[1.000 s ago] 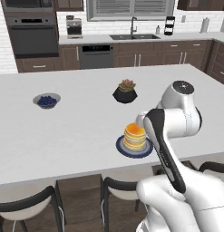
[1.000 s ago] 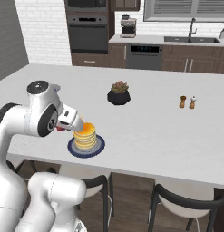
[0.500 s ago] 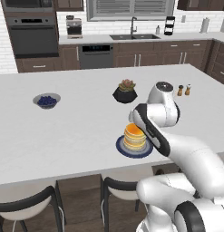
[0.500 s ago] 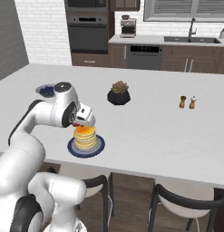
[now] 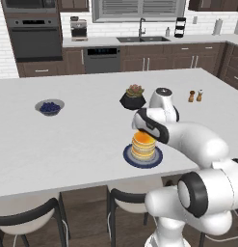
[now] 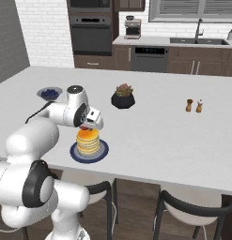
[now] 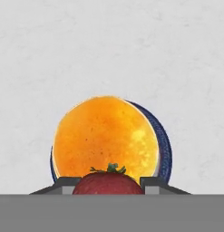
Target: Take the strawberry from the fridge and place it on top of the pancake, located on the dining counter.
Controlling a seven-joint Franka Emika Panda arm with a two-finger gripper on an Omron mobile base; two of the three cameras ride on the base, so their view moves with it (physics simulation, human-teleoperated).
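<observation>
Gripping glossy red strawberry [image 7: 108, 183] above round golden pancake [image 7: 105, 136].

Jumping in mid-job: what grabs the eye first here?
The bright orange pancake stack on its blue plate near the dining counter edge stands out. Just above it hangs the end effector, closed on a red strawberry. Farther back sits a dark potted succulent.

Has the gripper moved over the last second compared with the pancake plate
Yes. The gripper, shut on the strawberry, has shifted a short way from beside the pancake to above it, toward the potted plant. The plate stayed put.
</observation>
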